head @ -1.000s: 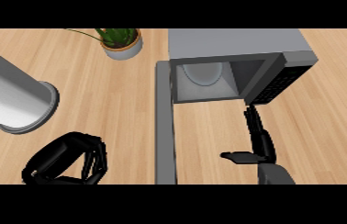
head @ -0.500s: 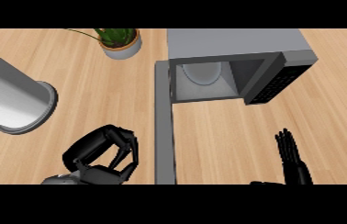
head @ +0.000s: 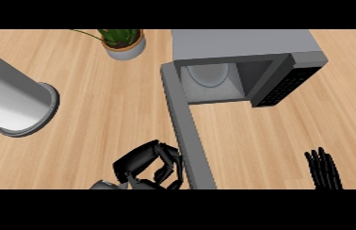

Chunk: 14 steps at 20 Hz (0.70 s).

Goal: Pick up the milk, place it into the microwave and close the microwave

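The grey microwave (head: 243, 45) stands open at the back right. Its door (head: 186, 130) swings out toward me as a long grey strip. Inside the cavity sits a pale rounded thing (head: 208, 74); I cannot tell whether it is the milk. My left hand (head: 149, 167) is low in the view, fingers curled with nothing in them, right against the door's left face near its free end. At the lower right edge my right hand (head: 322, 170) shows only straight fingers, well apart from the microwave.
A potted plant (head: 124, 43) stands at the back, left of the microwave. A large grey cylinder (head: 21, 104) lies at the left edge. Bare wooden counter (head: 104, 111) spreads between them and the door.
My right hand has drawn back from the microwave's opening to the lower right edge. My left hand has moved right and up to the open door.
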Each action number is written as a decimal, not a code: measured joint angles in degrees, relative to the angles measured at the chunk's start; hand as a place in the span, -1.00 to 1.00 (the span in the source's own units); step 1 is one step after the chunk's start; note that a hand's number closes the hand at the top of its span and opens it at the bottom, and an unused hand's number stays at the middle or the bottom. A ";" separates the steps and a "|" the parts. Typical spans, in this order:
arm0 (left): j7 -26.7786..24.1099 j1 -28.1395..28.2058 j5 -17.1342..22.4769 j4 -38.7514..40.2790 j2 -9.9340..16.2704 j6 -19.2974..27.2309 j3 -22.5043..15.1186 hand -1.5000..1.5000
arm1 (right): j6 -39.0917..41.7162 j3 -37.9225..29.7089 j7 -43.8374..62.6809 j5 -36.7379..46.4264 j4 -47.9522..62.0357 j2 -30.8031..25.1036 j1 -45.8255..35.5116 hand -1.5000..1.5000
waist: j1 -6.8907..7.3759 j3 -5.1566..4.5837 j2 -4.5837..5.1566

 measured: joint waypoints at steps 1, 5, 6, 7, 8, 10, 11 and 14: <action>0.01 -0.09 0.13 1.05 0.03 1.81 -2.38 1.00 | 0.47 0.84 0.91 -0.69 -2.75 0.22 1.27 -1.00 | 0.01 0.00 0.04; 0.00 -2.31 1.83 5.24 -0.01 11.07 -11.17 1.00 | 3.09 3.10 4.68 -4.36 -13.00 -0.63 5.84 -1.00 | 0.07 0.04 0.22; 0.03 -3.08 2.34 5.95 -0.01 13.54 -13.09 1.00 | 3.87 3.55 5.46 -5.27 -15.60 -1.13 7.66 -1.00 | 0.06 0.06 0.23; 0.25 -4.15 3.21 6.75 0.01 16.02 -14.70 1.00 | 4.42 4.15 6.75 -6.16 -18.31 -1.45 8.94 -1.00 | 0.07 0.06 0.28; 0.43 -4.94 3.89 7.33 0.06 18.89 -16.63 1.00 | 4.73 4.83 7.87 -6.92 -20.61 -1.49 9.62 -1.00 | 0.01 0.05 0.32; 0.84 -6.64 5.70 8.53 0.27 24.27 -19.96 1.00 | 5.64 5.38 10.10 -8.79 -25.31 -2.38 11.14 -1.00 | -0.22 0.05 0.41; 0.84 -7.77 6.60 9.29 0.39 26.88 -21.26 1.00 | 6.13 5.85 11.26 -9.54 -27.41 -2.83 11.60 -1.00 | -0.43 0.03 0.50; 1.08 -11.49 9.88 11.56 0.72 33.98 -25.64 1.00 | 6.63 7.47 13.79 -10.52 -32.64 -3.21 12.38 -1.00 | -1.09 0.02 0.77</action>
